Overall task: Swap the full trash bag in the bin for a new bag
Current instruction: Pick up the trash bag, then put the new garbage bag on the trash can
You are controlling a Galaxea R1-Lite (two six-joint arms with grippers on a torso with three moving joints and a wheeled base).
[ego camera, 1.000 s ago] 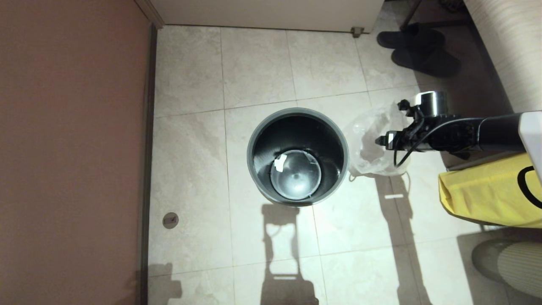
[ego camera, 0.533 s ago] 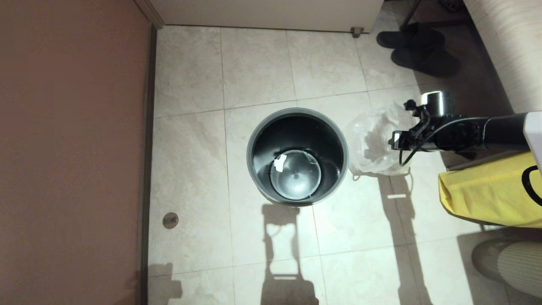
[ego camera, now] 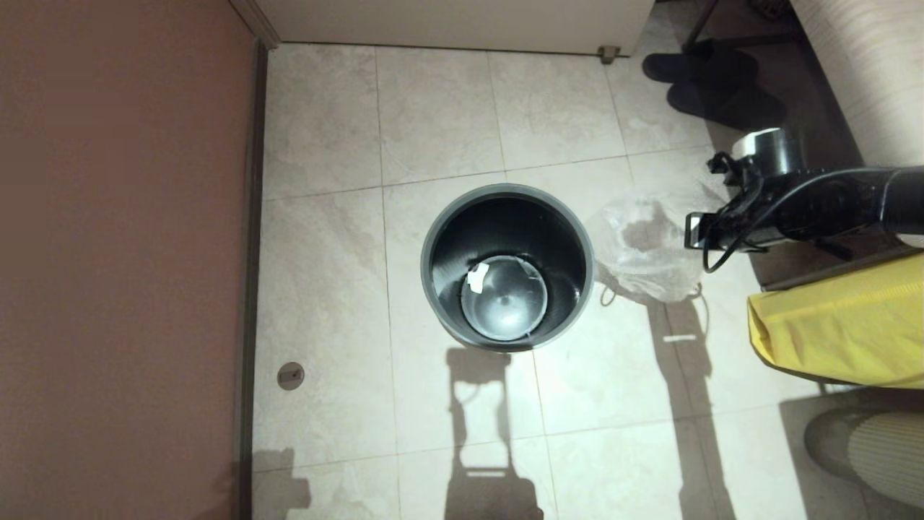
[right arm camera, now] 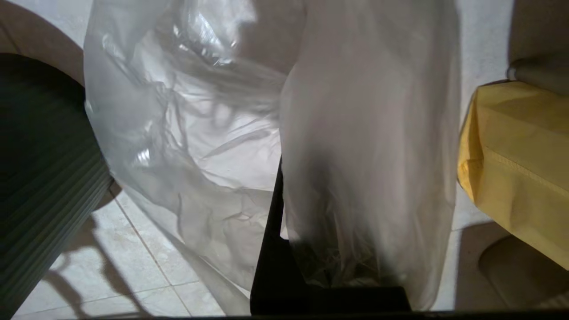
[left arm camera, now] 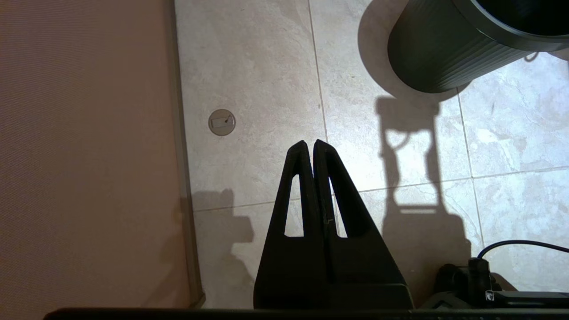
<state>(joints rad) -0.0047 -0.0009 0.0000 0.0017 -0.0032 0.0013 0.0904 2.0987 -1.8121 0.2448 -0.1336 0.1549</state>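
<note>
The bin (ego camera: 507, 267) stands on the tiled floor in the middle of the head view, unlined, its glossy black inside bare but for a small white scrap (ego camera: 476, 277). Just right of it hangs the new bag (ego camera: 644, 253), crumpled and see-through, its lower end touching the floor. My right gripper (ego camera: 694, 232) is shut on the bag's right edge. In the right wrist view the bag (right arm camera: 195, 146) drapes over the fingers; only one black finger (right arm camera: 272, 231) shows, with the bin's wall (right arm camera: 40, 178) beside it. My left gripper (left arm camera: 310, 144) is parked, shut and empty, above the floor, out of the head view.
A brown wall (ego camera: 123, 253) runs along the left. A yellow sack (ego camera: 837, 325) lies at the right under my right arm. Dark slippers (ego camera: 715, 87) sit at the far right. A round floor plug (ego camera: 291, 375) is near the wall.
My right arm has risen a little, and its gripper has shut on the clear bag. The bin and the left arm have not moved.
</note>
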